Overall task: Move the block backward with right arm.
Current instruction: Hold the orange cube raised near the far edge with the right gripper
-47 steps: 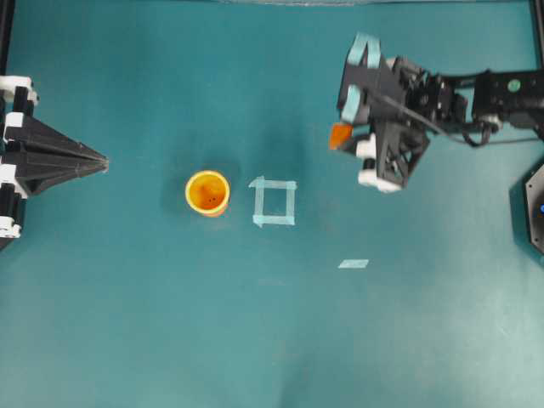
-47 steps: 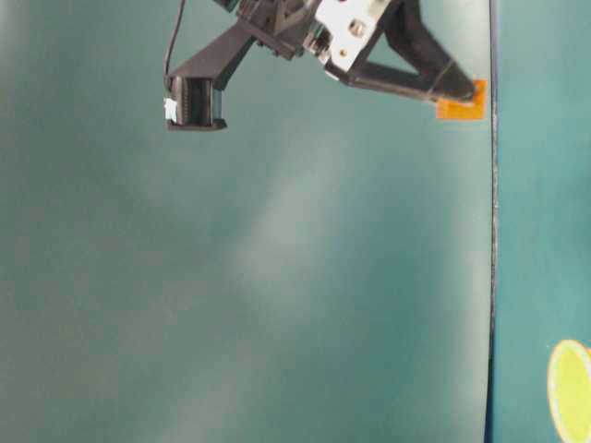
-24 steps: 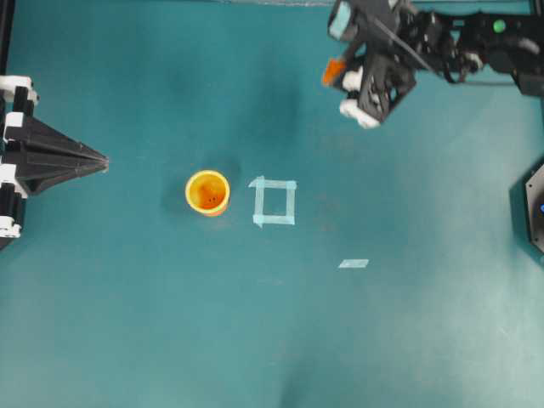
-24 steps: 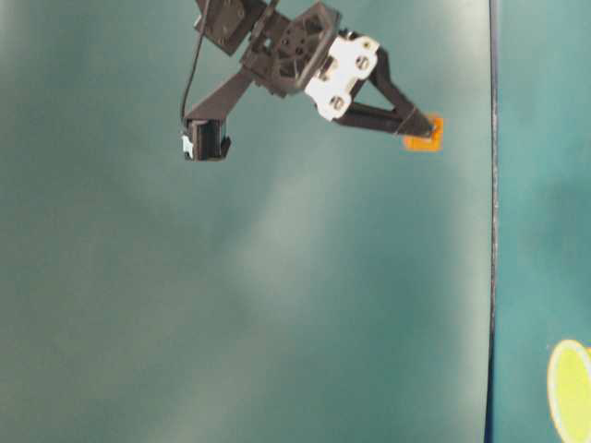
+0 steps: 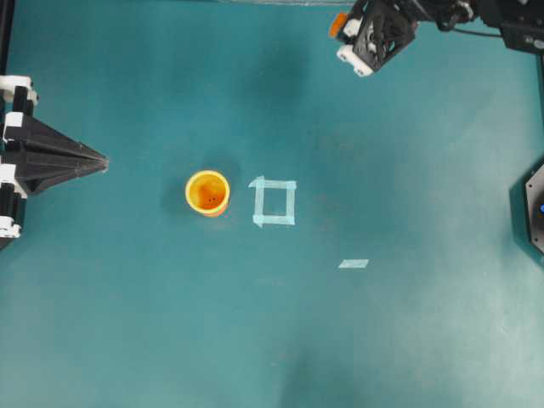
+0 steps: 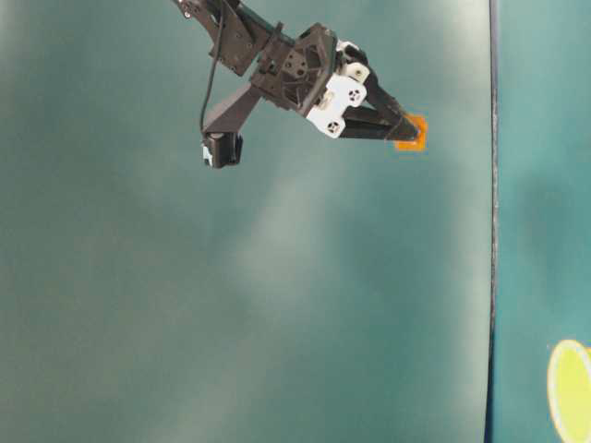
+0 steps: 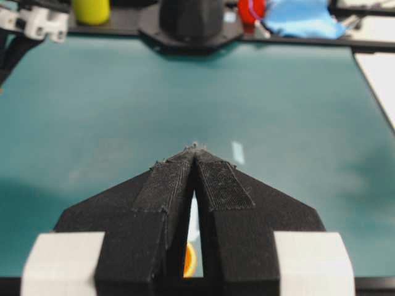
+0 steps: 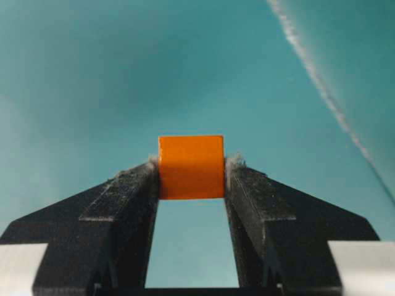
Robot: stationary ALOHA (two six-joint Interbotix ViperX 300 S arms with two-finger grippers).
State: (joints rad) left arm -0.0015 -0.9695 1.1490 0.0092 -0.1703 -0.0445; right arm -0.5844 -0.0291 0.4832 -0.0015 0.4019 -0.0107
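Nearest in the right wrist view: right hand [image 8: 191, 185] pinching the block [image 8: 191, 166] at the very tips of its two fingers [image 8: 126, 197], one flat face turned to the camera, edges square to the fingers, so no tilt in the grip. A cube, so no long axis to speak of; top and bottom edges level across the gap. Block straight ahead of the hand, carried in the air, clear of the surface [image 6: 277, 305] in the table-level view.

Further out, seen from overhead: block [image 5: 338, 23] at the far edge of the surface, well apart from the cup [image 5: 207, 192] and the tape square [image 5: 274, 202]. Probably far enough back already; next, most likely, only lowering straight down and letting go, with some risk of placing too close to the edge.

Left hand [image 5: 98, 159] pressed together, parked at its own side, much farther from the block than the right one
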